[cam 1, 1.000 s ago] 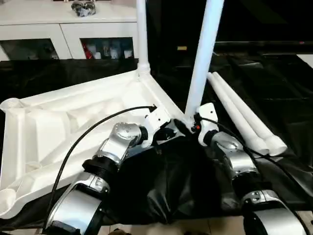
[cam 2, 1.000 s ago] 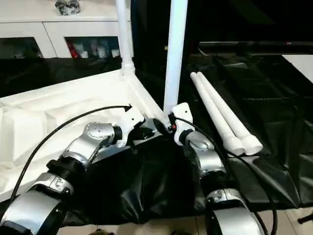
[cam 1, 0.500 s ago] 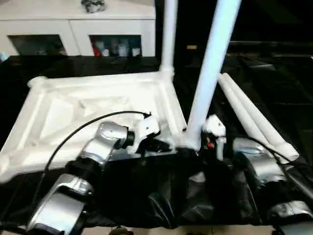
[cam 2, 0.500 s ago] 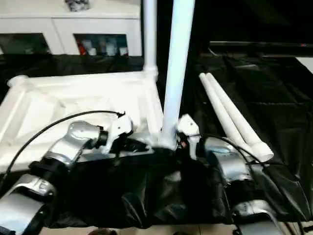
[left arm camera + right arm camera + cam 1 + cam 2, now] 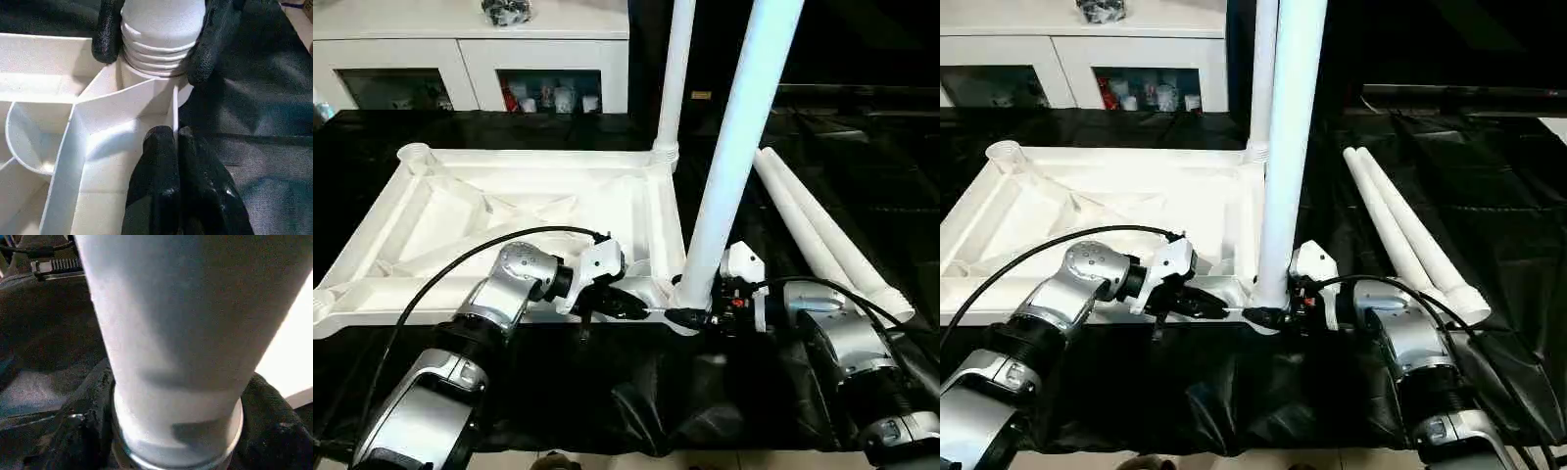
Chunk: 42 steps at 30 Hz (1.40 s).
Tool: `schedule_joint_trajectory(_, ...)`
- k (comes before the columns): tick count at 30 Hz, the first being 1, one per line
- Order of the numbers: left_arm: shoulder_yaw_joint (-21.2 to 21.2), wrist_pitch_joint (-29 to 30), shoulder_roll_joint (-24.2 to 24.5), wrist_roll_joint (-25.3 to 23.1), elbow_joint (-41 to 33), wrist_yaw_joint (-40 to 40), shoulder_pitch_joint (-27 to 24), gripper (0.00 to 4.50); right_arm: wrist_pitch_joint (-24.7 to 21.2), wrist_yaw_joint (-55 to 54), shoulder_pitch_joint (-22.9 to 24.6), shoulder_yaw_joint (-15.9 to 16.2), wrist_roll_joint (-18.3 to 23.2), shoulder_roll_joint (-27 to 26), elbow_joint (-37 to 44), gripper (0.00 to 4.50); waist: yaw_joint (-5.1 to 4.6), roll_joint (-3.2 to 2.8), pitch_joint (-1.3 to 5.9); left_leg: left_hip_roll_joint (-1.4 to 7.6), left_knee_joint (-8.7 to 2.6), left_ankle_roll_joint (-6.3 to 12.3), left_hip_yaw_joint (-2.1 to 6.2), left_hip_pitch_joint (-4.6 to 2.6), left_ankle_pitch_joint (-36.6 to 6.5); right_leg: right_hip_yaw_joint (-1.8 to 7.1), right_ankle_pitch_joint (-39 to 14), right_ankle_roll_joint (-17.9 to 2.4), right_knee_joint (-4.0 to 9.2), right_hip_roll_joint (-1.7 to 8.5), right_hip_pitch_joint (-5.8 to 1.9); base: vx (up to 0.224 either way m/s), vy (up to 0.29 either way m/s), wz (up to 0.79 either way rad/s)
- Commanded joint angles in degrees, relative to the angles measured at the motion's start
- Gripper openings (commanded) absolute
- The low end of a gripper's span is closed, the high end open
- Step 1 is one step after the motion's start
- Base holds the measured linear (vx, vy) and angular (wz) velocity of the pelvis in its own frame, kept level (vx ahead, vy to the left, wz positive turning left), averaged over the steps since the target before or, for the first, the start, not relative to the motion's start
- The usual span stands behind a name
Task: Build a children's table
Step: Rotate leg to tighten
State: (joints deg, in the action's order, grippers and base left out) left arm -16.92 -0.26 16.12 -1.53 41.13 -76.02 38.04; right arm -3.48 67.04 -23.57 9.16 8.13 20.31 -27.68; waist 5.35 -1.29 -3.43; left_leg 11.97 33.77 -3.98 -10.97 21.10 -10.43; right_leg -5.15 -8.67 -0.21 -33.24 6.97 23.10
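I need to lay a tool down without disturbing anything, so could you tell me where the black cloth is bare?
Bare cloth lies right of the two loose legs, and along the back between the tabletop and the cabinet. The near corner is crowded: both claws, left and right, meet at the standing leg.
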Motion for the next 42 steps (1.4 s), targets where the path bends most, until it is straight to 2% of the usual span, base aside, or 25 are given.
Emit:
schedule_joint_trajectory(1, 0.69, 0.93, -2.82, 0.57, -1.6, 4.25, 0.93, 0.0, -1.71, -3.33, 0.65, 0.94, 0.56, -3.05, -0.29, 2.72, -0.09, 0.67, 4.26, 1.34, -4.34, 3.01, 0.19, -0.61, -13.36, 2.14, -15.25, -13.44, 3.1, 1.7, -2.81, 0.0, 0.0, 0.0)
schedule_joint_trajectory(3, 1.37, 2.49, -4.93, -0.17, -0.52, 9.27, 1.87, 0.0, -1.76, -11.14, -0.53, -1.08, -0.42, -5.97, -2.99, 2.72, -0.46, 0.68, 4.17, 1.26, -4.4, 2.09, 0.24, -0.7, -14.12, 2.22, -17.07, -12.93, 3.29, 1.78, -2.6, 0.0, 0.0, 0.0)
schedule_joint_trajectory(4, 1.71, 3.19, -6.3, -0.62, 0.27, 12.49, 2.58, 0.0, -1.81, -16.99, -1.71, -2.26, -1.52, -7.7, -5.5, 2.72, -0.68, 0.7, 4.12, 1.14, -4.52, 1.42, 0.36, -0.67, -14.7, 2.13, -19.38, -12.07, 3.56, 1.82, -2.63, 0.0, 0.0, 0.0)
schedule_joint_trajectory(5, 1.76, 3.26, -6.54, -0.71, 0.42, 13.05, 2.71, 0.0, -1.85, -18.04, -1.93, -2.48, -1.72, -8.0, -5.98, 2.72, -1.02, 0.81, 4.03, 0.9, -4.57, 0.83, 0.42, -0.55, -14.92, 2.06, -21.42, -11.05, 3.82, 1.76, -2.65, 0.0, 0.0, 0.0)
schedule_joint_trajectory(6, 2.09, 3.82, -7.71, -1.01, 1.17, 15.71, 3.37, 0.0, -1.86, -22.06, -2.82, -3.1, -2.63, -9.15, -7.86, 2.72, -1.11, 0.77, 4.09, 0.9, -4.56, 0.4, 0.53, -0.54, -14.82, 2.01, -21.85, -10.7, 3.7, 1.76, -2.68, 0.0, 0.0, 0.0)
schedule_joint_trajectory(7, 2.94, 5.37, -9.99, -1.37, 2.78, 20.9, 4.74, 0.0, -1.06, -27.94, -4.08, -3.64, -4.09, -11.08, -10.71, 2.72, -1.35, 0.7, 4.08, 0.86, -4.56, 0.23, 0.55, -0.69, -15.1, 2.02, -22.05, -10.45, 3.94, 1.74, -2.55, 0.0, 0.0, 0.0)
schedule_joint_trajectory(9, 3.22, 5.87, -10.64, -1.47, 3.23, 22.45, 5.12, 0.0, -0.9, -29.49, -4.34, -3.75, -4.46, -11.63, -11.31, 2.72, -1.81, 0.82, 4.05, 0.73, -4.46, 0.14, 0.48, -0.81, -15.84, 2.01, -22.16, -10.51, 4.1, 1.61, -2.4, 0.0, 0.0, 0.0)
schedule_joint_trajectory(10, 3.79, 6.51, -13.29, -2.4, 5.45, 28.85, 6.71, 0.0, -0.88, -36.66, -5.75, -4.89, -5.14, -14.46, -13.6, 2.72, -1.94, 0.92, 4.09, 0.62, -4.4, 0.74, 0.44, -0.56, -15.51, 2.05, -21.75, -10.4, 4.09, 1.54, -2.55, 0.0, 0.0, 0.0)
schedule_joint_trajectory(11, 3.88, 6.6, -13.76, -2.6, 5.83, 29.99, 6.97, 0.0, -0.85, -38.25, -6.06, -5.1, -5.4, -14.96, -14.09, 2.72, -1.99, 0.68, 4.08, 0.67, -4.43, 0.69, 0.43, -0.66, -15.12, 2.13, -21.47, -10.44, 4.12, 1.58, -2.37, 0.0, 0.0, 0.0)
schedule_joint_trajectory(13, 4.01, 6.7, -15.14, -3.28, 6.82, 33.06, 7.6, 0.0, -0.25, -42.85, -7.05, -5.57, -6.47, -16.31, -15.7, 2.72, -2.01, 0.73, 4.23, 0.58, -4.38, 0.82, 0.47, -0.66, -14.77, 1.97, -21.09, -10.25, 4.15, 1.5, -2.51, 0.0, 0.0, 0.0)
schedule_joint_trajectory(15, 3.77, 5.98, -15.94, -3.75, 7.28, 33.88, 7.63, 0.0, 1.09, -45.39, -7.8, -6.46, -6.74, -17.17, -17.04, 2.72, -2.03, 0.64, 4.23, 0.61, -4.39, 1.25, 0.42, -0.54, -14.58, 1.99, -19.65, -10.4, 4.13, 1.47, -2.54, 0.0, 0.0, 0.0)
schedule_joint_trajectory(17, 3.57, 5.09, -16.37, -3.81, 7.57, 33.32, 7.5, 0.0, 2.0, -46.58, -8.46, -7.97, -5.84, -17.86, -18.08, 3.42, -2.07, 0.55, 4.31, 0.58, -4.35, 1.94, 0.36, -0.44, -14.37, 2.02, -17.63, -11.01, 3.93, 1.4, -2.62, 0.0, 0.0, 0.0)
schedule_joint_trajectory(20, 3.31, 4.79, -16.51, -3.68, 7.69, 32.5, 7.39, 0.0, 2.28, -46.82, -8.95, -9.29, -4.69, -18.22, -18.62, 3.48, -2.05, 0.42, 4.38, 0.63, -4.33, 2.48, 0.35, -0.46, -14.05, 2.01, -15.89, -11.67, 3.74, 1.38, -2.7, 0.0, 0.0, 0.0)
schedule_joint_trajectory(22, 3.11, 4.23, -16.45, -3.55, 7.89, 31.97, 7.44, 0.0, 3.0, -47.52, -9.05, -9.1, -5.28, -18.07, -18.76, 3.77, -2.04, 0.41, 4.4, 0.61, -4.31, 2.59, 0.31, -0.48, -13.96, 2.0, -15.35, -11.84, 3.69, 1.34, -2.72, 0.0, 0.0, 0.0)
schedule_joint_trajectory(27, 2.63, 2.46, -16.17, -3.76, 7.71, 30.92, 7.04, 0.0, 4.84, -48.21, -8.43, -9.19, -5.9, -16.66, -17.11, 3.85, -1.91, 0.46, 4.36, 0.68, -4.33, 2.69, 0.26, -0.58, -14.28, 2.05, -15.9, -11.99, 3.76, 1.43, -2.67, 0.0, 0.0, 0.0)
schedule_joint_trajectory(29, 2.72, 2.45, -16.26, -3.78, 7.69, 30.96, 6.79, 0.0, 5.16, -47.85, -7.28, -10.07, -5.73, -15.48, -14.54, 3.85, -1.64, 0.52, 4.4, 0.75, -4.26, 3.0, 0.17, -0.66, -13.45, 2.11, -14.67, -12.05, 3.68, 1.38, -2.68, 0.0, 0.0, 0.0)
schedule_joint_trajectory(30, 3.11, 2.32, -16.38, -3.58, 8.03, 31.4, 6.94, 0.0, 4.97, -47.81, -6.15, -10.68, -5.39, -14.78, -12.2, 3.85, -1.62, 0.74, 4.41, 0.76, -4.23, 3.31, 0.12, -0.59, -12.74, 2.15, -13.69, -12.22, 3.55, 1.31, -2.75, 0.0, 0.0, 0.0)
schedule_joint_trajectory(32, 4.05, 1.74, -16.5, -3.01, 9.02, 32.09, 7.47, 0.44, 4.21, -47.44, -3.69, -11.84, -4.35, -13.42, -7.45, 3.88, -1.07, 0.96, 4.46, 0.76, -4.1, 4.2, 0.02, -0.59, -11.3, 2.22, -13.13, -11.83, 3.45, 1.4, -2.83, 0.0, 0.0, 0.0)
schedule_joint_trajectory(33, 4.05, 1.74, -16.5, -3.01, 9.02, 32.09, 7.47, 0.55, 4.21, -47.44, -3.69, -11.84, -4.35, -13.42, -7.45, 3.88, -0.88, 0.9, 4.5, 0.74, -4.04, 4.48, -0.01, -0.58, -10.9, 2.23, -12.86, -11.85, 3.42, 1.42, -2.8, 0.0, 0.0, 0.0)
schedule_joint_trajectory(34, 5.2, 2.04, -16.35, -1.98, 9.02, 32.16, 7.73, 0.58, 3.56, -47.1, -1.47, -12.31, -3.79, -12.49, -3.4, 3.88, -0.67, 1.18, 4.63, 0.81, -4.02, 4.71, 0.0, -0.42, -10.03, 2.22, -12.24, -12.01, 3.3, 1.54, -2.96, 0.0, 0.0, 0.0)
schedule_joint_trajectory(35, 5.2, 2.04, -16.35, -1.98, 9.02, 32.16, 7.73, 0.66, 3.56, -47.1, -1.47, -12.31, -3.79, -12.49, -3.4, 3.88, -0.44, 1.06, 4.66, 0.85, -3.96, 4.8, -0.02, -0.5, -9.32, 2.26, -11.22, -12.2, 3.11, 1.51, -2.92, 0.0, 0.0, 0.0)
schedule_joint_trajectory(36, 5.73, 0.71, -15.67, -2.16, 8.93, 33.7, 7.75, 0.9, 2.45, -46.06, 1.11, -12.89, -2.54, -11.61, 1.46, 3.88, -0.49, 1.76, 4.57, 0.83, -3.96, 5.49, 0.04, -0.18, -8.41, 2.23, -9.79, -12.17, 2.92, 1.4, -3.06, 0.0, 0.0, 0.0)
schedule_joint_trajectory(38, 6.38, -0.51, -14.79, -2.2, 8.56, 34.98, 7.56, 0.97, 1.64, -44.85, 3.13, -13.31, -1.28, -10.86, 5.14, 3.88, -0.27, 1.42, 4.62, 0.87, -3.9, 6.17, 0.06, -0.27, -8.07, 2.25, -8.85, -11.96, 2.76, 1.43, -2.96, 0.0, 0.0, 0.0)
schedule_joint_trajectory(39, 6.38, -0.51, -14.79, -2.2, 8.56, 34.98, 7.56, 1.1, 1.64, -44.85, 3.13, -13.31, -1.28, -10.86, 5.14, 3.88, -0.37, 1.79, 4.66, 0.8, -3.83, 6.42, 0.03, -0.21, -7.95, 2.22, -8.5, -11.96, 2.72, 1.34, -3.02, 0.0, 0.0, 0.0)
schedule_joint_trajectory(42, 8.12, -0.73, -11.71, -1.41, 6.51, 34.58, 6.46, 1.1, -0.02, -41.63, 6.09, -13.96, 1.53, -9.26, 10.61, 3.88, -0.34, 1.64, 4.5, 0.79, -3.91, 6.49, 0.04, -0.17, -8.85, 2.2, -10.37, -11.54, 2.95, 1.52, -2.97, 0.0, 0.0, 0.0)
